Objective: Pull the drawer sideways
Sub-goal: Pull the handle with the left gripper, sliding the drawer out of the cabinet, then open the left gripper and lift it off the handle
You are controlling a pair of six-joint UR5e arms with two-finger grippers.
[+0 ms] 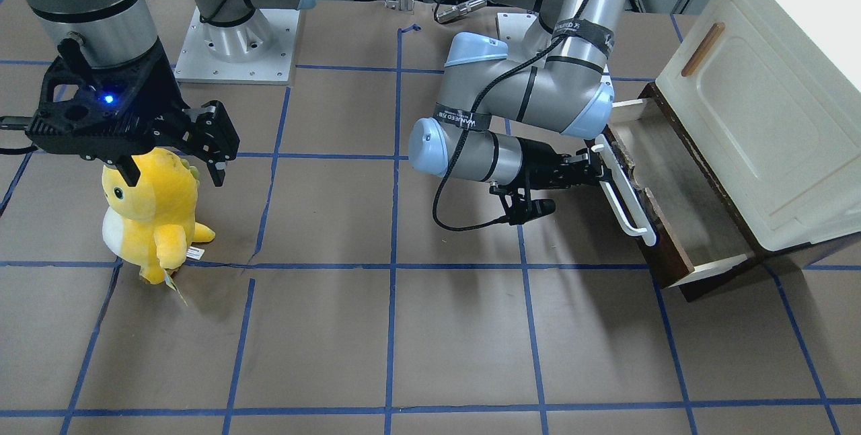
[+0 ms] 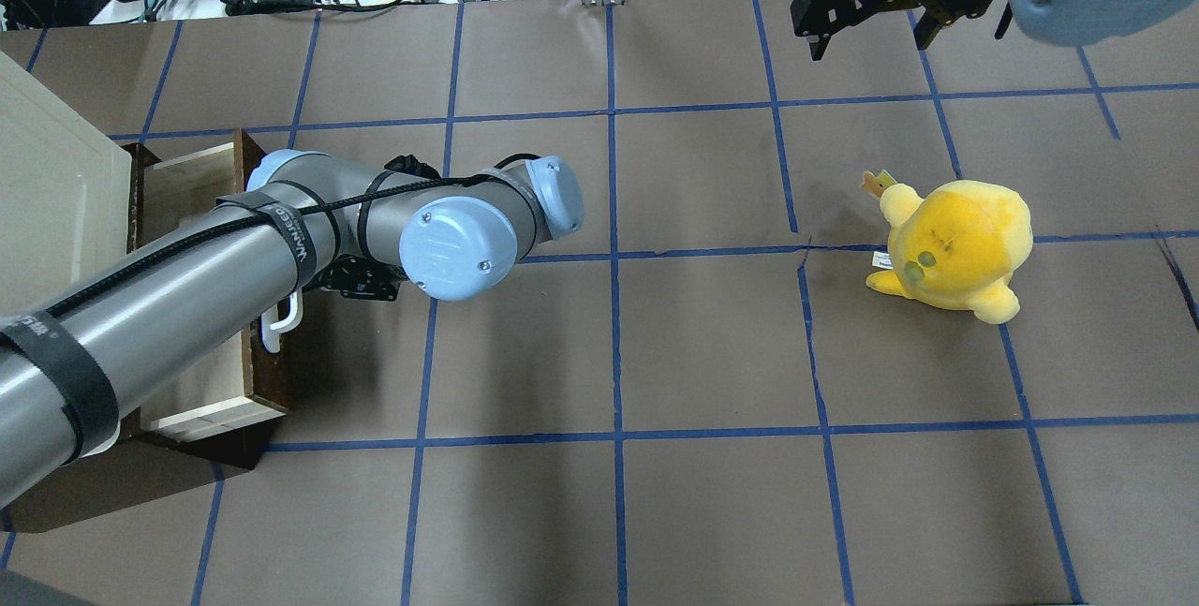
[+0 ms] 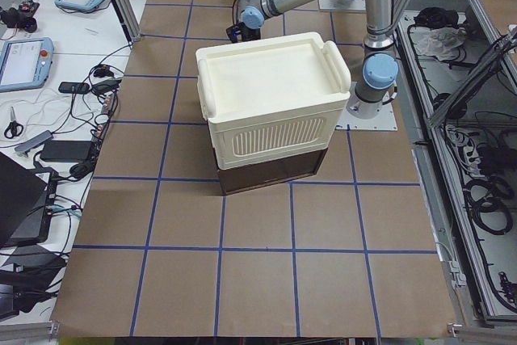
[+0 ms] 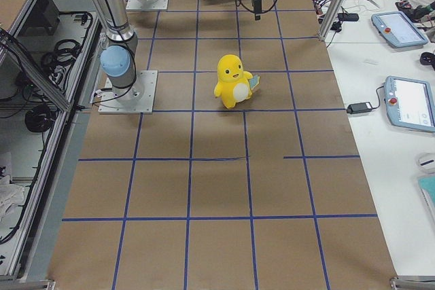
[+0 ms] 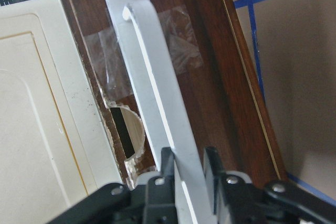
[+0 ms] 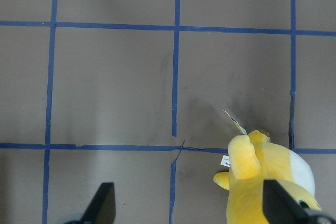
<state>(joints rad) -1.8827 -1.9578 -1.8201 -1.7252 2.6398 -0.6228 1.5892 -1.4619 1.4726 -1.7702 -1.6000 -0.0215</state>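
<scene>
The drawer [image 1: 679, 186] stands partly pulled out from under the cream cabinet [image 1: 760, 99], showing its dark brown chipped front and pale inner sides. It also shows in the overhead view [image 2: 192, 189]. My left gripper [image 1: 597, 167] is shut on its long white bar handle [image 1: 625, 203]. In the left wrist view the fingers [image 5: 215, 163] clamp the handle [image 5: 152, 93] from both sides. My right gripper [image 1: 171, 163] hangs open and empty far off, above a yellow plush toy [image 1: 151, 213].
The cabinet [image 2: 56, 184] sits at the table's left end, with a cream door and a small wooden handle [image 1: 703, 50]. The plush [image 2: 955, 245] stands on the brown, blue-taped table on my right side. Cables and devices lie beyond the far edge.
</scene>
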